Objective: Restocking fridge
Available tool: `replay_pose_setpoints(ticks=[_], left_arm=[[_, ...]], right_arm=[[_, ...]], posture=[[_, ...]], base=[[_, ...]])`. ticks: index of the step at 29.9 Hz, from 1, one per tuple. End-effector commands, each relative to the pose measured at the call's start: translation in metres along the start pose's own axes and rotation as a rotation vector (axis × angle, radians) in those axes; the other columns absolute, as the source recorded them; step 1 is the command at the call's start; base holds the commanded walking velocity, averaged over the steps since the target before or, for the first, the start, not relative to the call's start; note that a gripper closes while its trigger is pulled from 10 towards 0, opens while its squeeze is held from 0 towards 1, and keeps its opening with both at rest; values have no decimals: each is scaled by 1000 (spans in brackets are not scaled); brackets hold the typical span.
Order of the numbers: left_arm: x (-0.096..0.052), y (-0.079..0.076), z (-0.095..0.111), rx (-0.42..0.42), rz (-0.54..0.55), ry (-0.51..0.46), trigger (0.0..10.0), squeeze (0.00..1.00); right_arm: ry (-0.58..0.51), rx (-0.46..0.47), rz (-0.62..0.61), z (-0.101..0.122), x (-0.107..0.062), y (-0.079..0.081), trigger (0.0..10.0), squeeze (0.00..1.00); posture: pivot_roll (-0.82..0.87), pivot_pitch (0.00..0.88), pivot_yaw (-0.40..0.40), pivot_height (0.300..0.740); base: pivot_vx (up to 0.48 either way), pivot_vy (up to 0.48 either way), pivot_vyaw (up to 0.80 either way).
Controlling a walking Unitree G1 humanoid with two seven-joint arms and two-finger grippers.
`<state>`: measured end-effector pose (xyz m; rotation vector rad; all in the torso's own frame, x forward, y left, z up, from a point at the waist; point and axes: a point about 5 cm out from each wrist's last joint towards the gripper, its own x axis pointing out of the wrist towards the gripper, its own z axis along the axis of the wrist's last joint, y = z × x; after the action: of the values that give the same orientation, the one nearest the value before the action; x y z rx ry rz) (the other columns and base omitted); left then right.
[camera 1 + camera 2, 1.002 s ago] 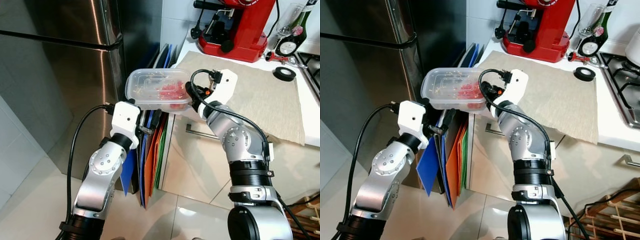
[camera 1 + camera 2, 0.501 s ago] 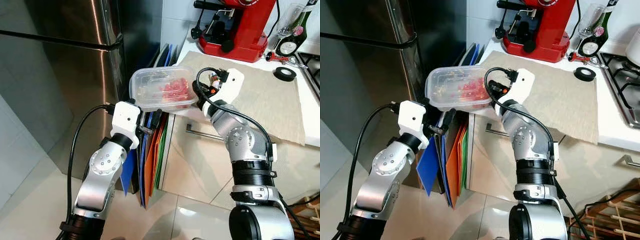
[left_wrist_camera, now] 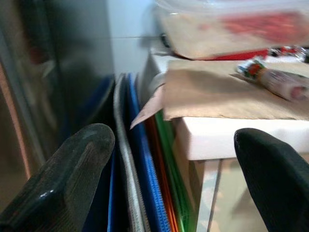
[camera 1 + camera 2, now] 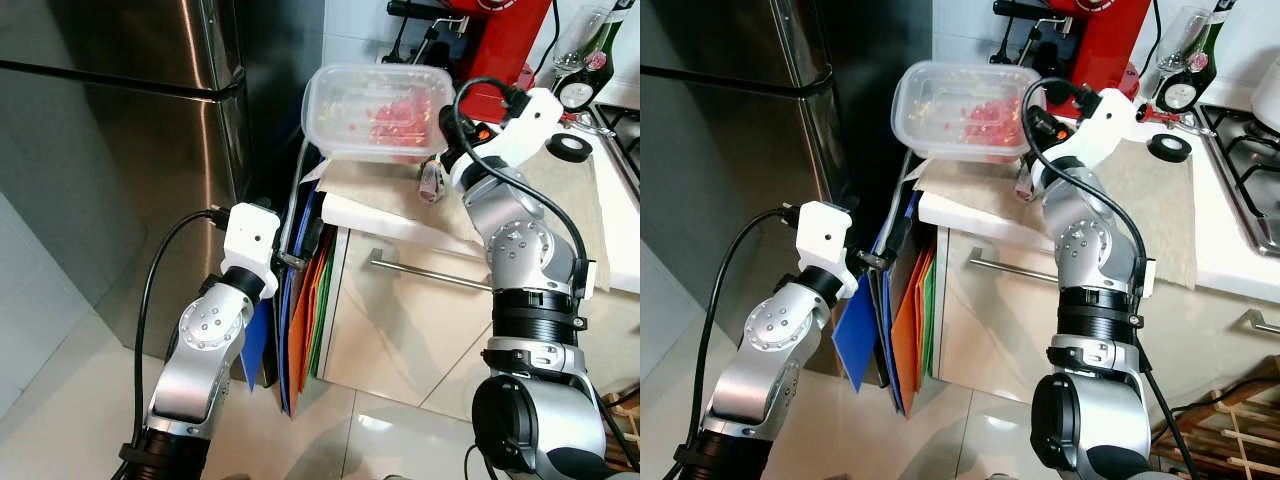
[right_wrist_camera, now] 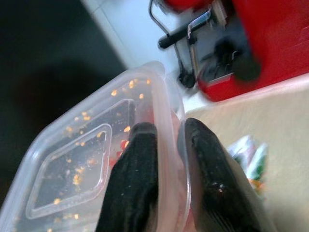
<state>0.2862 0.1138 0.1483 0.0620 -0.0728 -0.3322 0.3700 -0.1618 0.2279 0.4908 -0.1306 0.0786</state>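
Right pincer (image 5: 164,159) grips the plastic tub (image 4: 375,108) above the bench (image 4: 400,215), red coffee machine (image 4: 490,40) behind; left pincer (image 3: 174,183) gapes beside folders (image 4: 305,310), steel fridge (image 4: 130,130) alongside.

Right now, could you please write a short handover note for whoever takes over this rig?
Right gripper: shut on the rim of the clear plastic container of red food, held in the air above the counter's edge, in front of the red coffee machine.
Left gripper: open, idle, low beside the coloured folders wedged between the counter and the stainless steel fridge.
Done: container is gripped.
Left: the fridge door looks closed; open it and put the container inside.
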Motion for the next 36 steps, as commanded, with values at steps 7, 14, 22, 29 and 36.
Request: replay_pose_setpoints(ticks=[7,14,22,29,36], left_arm=[[1,10,5,23,67,-22,10000,0],[7,7,9,2,79,-35,10000,0],[10,6,9,-21,88,-30,10000,0],[10,6,9,-32,81,-30,10000,0],[11,4,10,-44,73,-42,10000,0]], right_arm=[[-278,-217,21,38,-22,5,0,0],[-264,-189,-7,31,-24,0,0,0],[-200,-233,4,7,-30,-2,0,0],[-194,-338,21,-2,-36,0,0,0],[-197,-384,33,-4,-38,0,0,0]], posture=[[-5,0,-20,740],[-14,0,-16,740],[-8,0,-21,740],[-12,0,-20,740],[-16,0,-23,740]], base=[[0,0,0],[0,0,0],[-167,0,0],[-360,0,0],[-340,0,0]])
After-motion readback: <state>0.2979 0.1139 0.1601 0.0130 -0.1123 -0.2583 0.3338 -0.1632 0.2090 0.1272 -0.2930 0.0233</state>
